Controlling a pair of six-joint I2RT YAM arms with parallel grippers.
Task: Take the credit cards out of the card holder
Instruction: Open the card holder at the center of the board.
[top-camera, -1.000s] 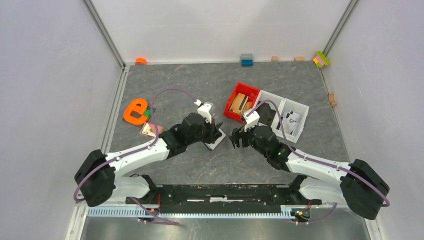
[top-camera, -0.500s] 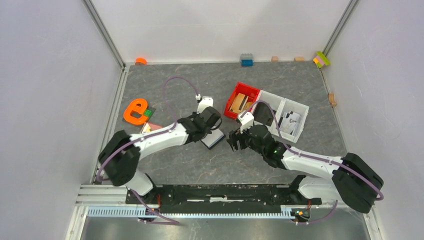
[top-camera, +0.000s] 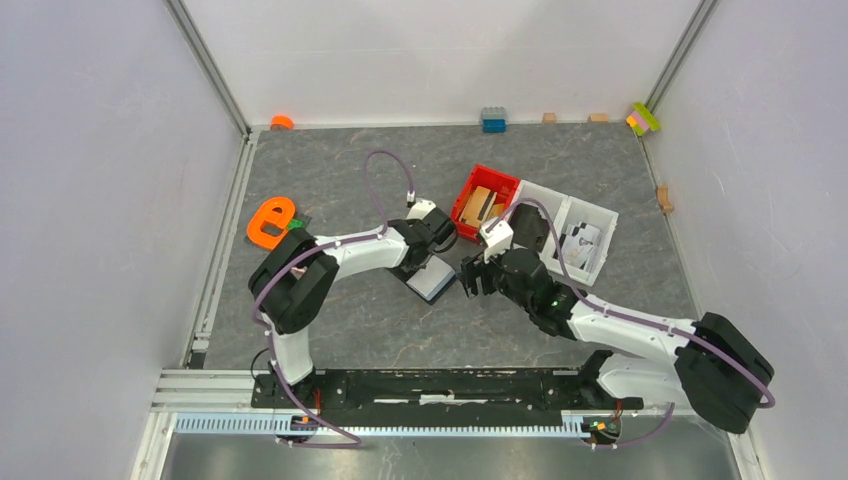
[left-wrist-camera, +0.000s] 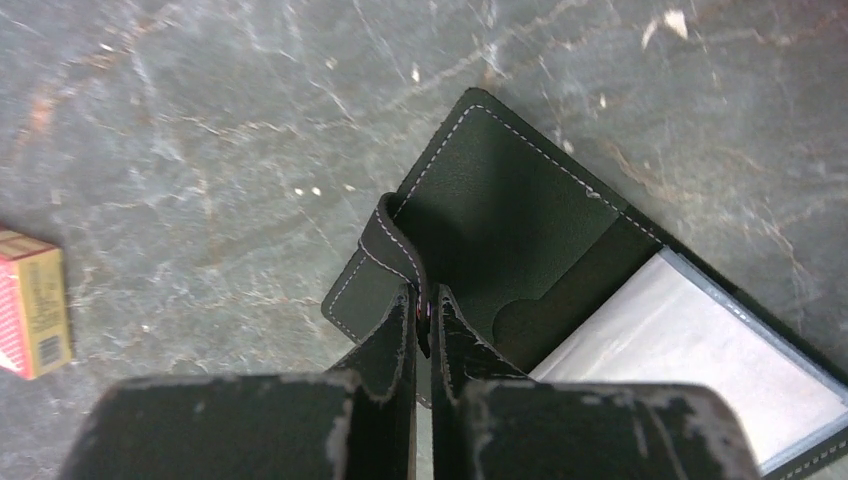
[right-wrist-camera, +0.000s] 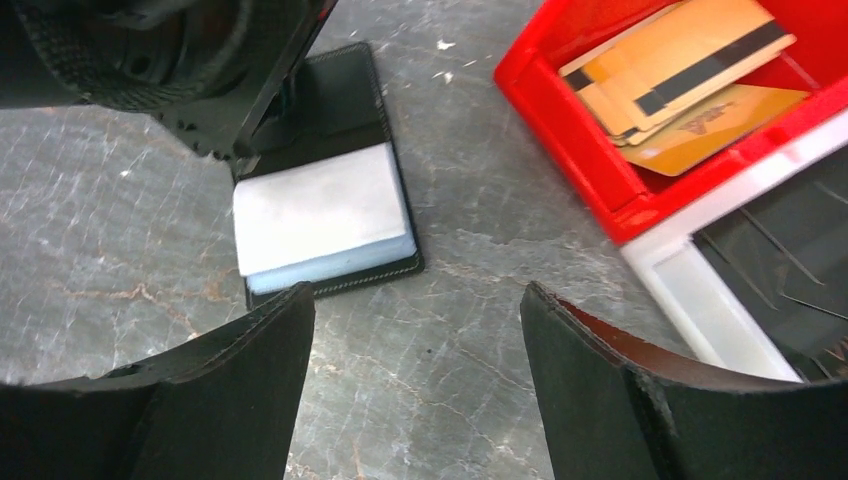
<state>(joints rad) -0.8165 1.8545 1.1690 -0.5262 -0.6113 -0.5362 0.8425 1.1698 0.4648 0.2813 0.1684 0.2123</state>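
The black card holder (top-camera: 432, 279) lies open on the grey table, its pale inside up. In the left wrist view its black flap (left-wrist-camera: 520, 220) is spread flat. My left gripper (left-wrist-camera: 422, 302) is shut on the flap's snap strap, which stands up between the fingertips; it shows in the top view (top-camera: 430, 252) too. A greyish-white credit card face (right-wrist-camera: 320, 212) fills the holder's near half. My right gripper (right-wrist-camera: 415, 300) is open and empty, just to the right of the holder. No pinkish-copper card shows.
A red bin (top-camera: 468, 205) holding tan striped flat pieces (right-wrist-camera: 680, 70) stands right of the holder, joined to a white bin (top-camera: 592, 215). An orange e-shaped piece (top-camera: 270, 222) lies at the left. A small red and tan object (left-wrist-camera: 30, 300) lies left of the holder.
My left arm has folded in toward the middle, and its gripper has shifted a little left at the holder. More of the holder's pale inside shows. The right gripper has barely moved.
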